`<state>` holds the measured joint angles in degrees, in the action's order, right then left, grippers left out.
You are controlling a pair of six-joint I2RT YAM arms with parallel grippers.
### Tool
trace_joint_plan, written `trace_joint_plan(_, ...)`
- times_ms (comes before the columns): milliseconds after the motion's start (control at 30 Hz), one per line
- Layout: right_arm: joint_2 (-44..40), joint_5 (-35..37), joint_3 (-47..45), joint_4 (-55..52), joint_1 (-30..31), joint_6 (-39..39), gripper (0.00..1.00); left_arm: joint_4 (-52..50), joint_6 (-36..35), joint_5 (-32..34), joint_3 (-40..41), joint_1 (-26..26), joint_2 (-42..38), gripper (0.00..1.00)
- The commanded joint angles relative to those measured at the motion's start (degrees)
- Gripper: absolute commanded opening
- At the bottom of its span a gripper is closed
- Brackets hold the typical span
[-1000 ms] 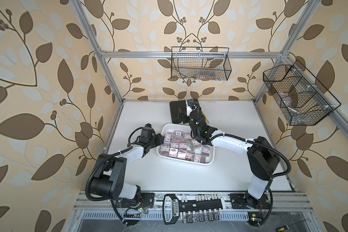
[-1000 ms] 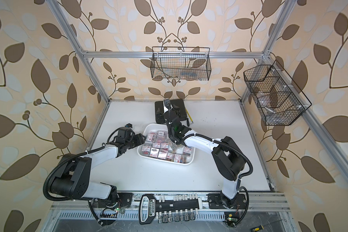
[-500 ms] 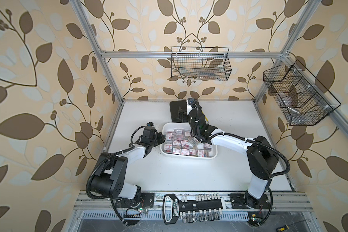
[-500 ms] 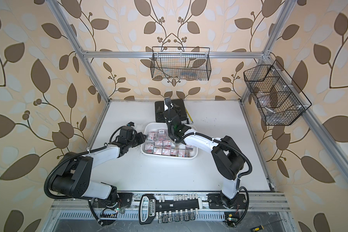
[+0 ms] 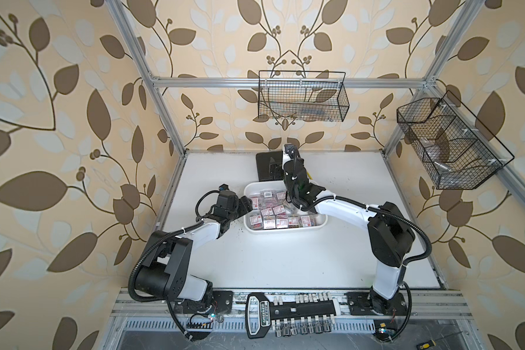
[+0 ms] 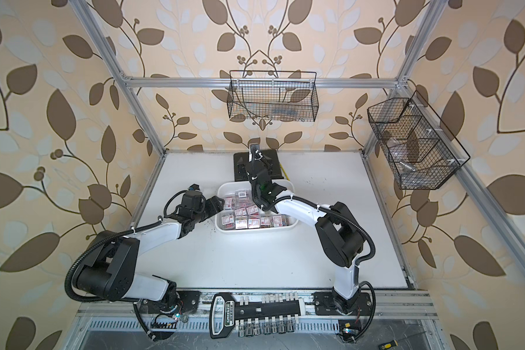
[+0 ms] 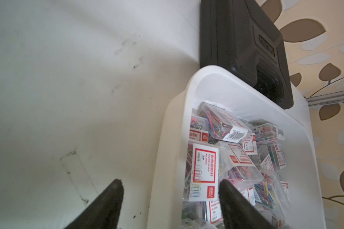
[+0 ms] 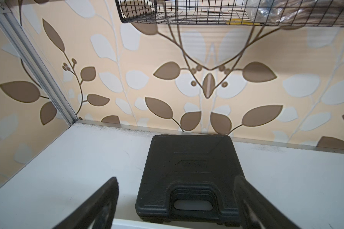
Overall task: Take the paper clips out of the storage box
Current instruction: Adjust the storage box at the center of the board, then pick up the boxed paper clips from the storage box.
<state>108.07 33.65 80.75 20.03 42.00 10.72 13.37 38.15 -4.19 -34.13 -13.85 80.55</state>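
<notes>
On the white table [image 5: 285,263], midway back: storage box [image 5: 285,232], long side running left-right, far rim right up against the black hard case [image 5: 265,169]. Touching or just short, can't tell. Loaded with paper clips [image 5: 270,212]: small clear packs, red-edged white labels, jumbled in a loose layer, some flat, some tilted, all inside the walls.

At the box's left short end: left gripper [image 7: 170,185], spread wide, nothing held. Straddling the wall in the left wrist view: one finger [image 7: 111,198] outside over bare table, second finger [image 7: 232,202] inside, just over a label-up pack [image 7: 205,170]. Contact with that pack not resolvable.

Above the box's far side, aimed at the back wall: right gripper [image 8: 176,185], likewise wide apart and empty. Between its fingers in the right wrist view, only the hard case, closed, handle end toward the box.

Off the table: black wire basket [image 5: 302,97] on the back wall, second wire basket [image 5: 449,142] on the right wall. Along the front edge, a black socket rail [image 5: 285,309].
</notes>
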Motion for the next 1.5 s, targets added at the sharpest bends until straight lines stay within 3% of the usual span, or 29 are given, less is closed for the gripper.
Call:
trace_joint_plan(0,-0.9,0.1,0.6,0.1,0.8,-1.1,0.91,-2.5,-1.7,3.5,0.8,0.0,-5.1,0.84)
trace_joint_plan(167,-1.1,-0.5,-1.6,2.6,1.4,-1.3,0.93,-5.0,-3.8,5.2,0.4,0.0,-9.7,0.81)
trace_joint_plan(333,2.5,-2.0,4.9,-3.9,0.4,0.3,0.92,-6.9,-5.0,5.2,-1.4,0.0,-11.4,0.73)
trace_joint_plan(467,1.4,0.0,2.5,-1.1,1.6,-0.9,0.92,-6.7,-5.8,4.2,-2.7,0.0,-11.1,0.72)
trace_joint_plan(733,0.1,0.3,1.8,3.6,1.8,-2.6,0.93,-6.0,-8.1,0.8,-6.2,-1.5,-5.5,0.71)
trace_joint_plan(1000,8.5,0.9,15.5,-6.2,1.0,-3.5,0.94,-9.3,-10.2,3.0,-12.2,-5.3,1.4,0.68)
trace_joint_plan(1200,4.4,0.5,10.5,-1.1,1.5,-3.3,0.94,-10.5,-11.5,4.0,-15.9,-8.6,6.8,0.65)
trace_joint_plan(1467,8.9,1.3,19.1,-9.1,0.7,-2.6,0.95,-10.3,-11.5,5.1,-18.1,-12.3,9.8,0.64)
